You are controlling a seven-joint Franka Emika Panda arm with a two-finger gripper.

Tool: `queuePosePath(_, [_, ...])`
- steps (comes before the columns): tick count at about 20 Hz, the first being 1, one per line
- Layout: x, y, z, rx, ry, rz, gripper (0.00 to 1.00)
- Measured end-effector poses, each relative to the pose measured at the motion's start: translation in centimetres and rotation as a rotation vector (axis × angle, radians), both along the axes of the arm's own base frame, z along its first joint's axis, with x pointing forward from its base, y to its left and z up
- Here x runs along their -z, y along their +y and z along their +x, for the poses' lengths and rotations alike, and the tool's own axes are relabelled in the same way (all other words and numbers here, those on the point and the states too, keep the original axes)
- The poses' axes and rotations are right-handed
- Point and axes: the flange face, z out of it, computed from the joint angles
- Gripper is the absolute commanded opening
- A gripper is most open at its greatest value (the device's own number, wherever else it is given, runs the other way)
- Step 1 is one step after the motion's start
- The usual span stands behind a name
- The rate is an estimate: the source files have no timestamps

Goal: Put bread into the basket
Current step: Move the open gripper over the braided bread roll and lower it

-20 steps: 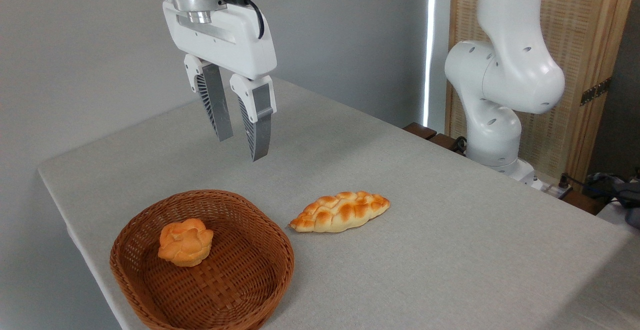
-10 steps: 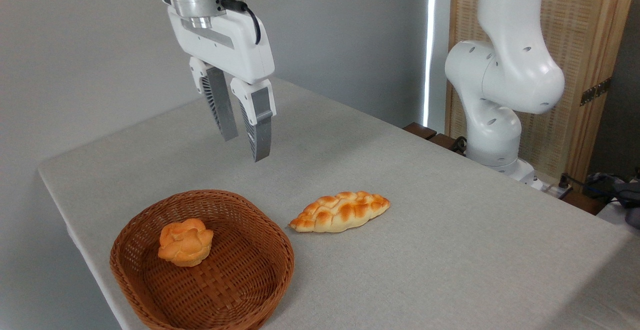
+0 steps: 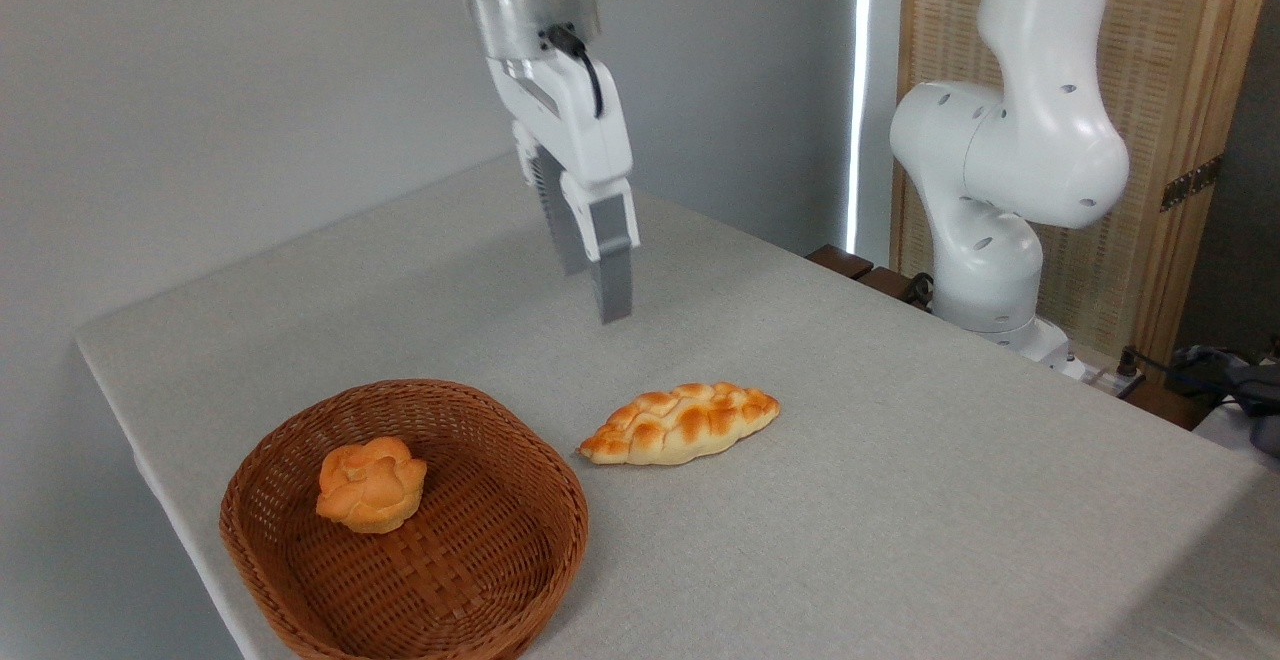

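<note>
The bread (image 3: 680, 423), a long braided golden loaf, lies on the grey table just right of the basket (image 3: 400, 388). That shallow brown wicker basket sits near the table's front left corner. My gripper (image 3: 597, 295) hangs in the air above and slightly behind the loaf's left end, turned nearly edge-on to the camera. Its two fingers stand a little apart, one behind the other, with nothing between them.
A small round orange bun (image 3: 370, 483) rests inside the basket, left of its middle. The arm's white base (image 3: 1000, 180) stands at the table's far right edge. A wooden slatted screen (image 3: 1160, 90) is behind it.
The gripper has swung to the right, from above the basket's far side to above the loaf, and has rotated about its axis so the fingers now line up edge-on.
</note>
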Motion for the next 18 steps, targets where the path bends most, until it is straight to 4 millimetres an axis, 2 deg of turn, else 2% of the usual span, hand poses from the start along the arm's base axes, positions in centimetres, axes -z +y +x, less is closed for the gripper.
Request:
queuePosePath(5, [4.8, 0.2, -1.8, 0.045, 0.045, 0.007, 1.0])
queuePosePath(18, [11.7, 1.1, -3.1, 0.078, 0.076, 0.078, 1.0])
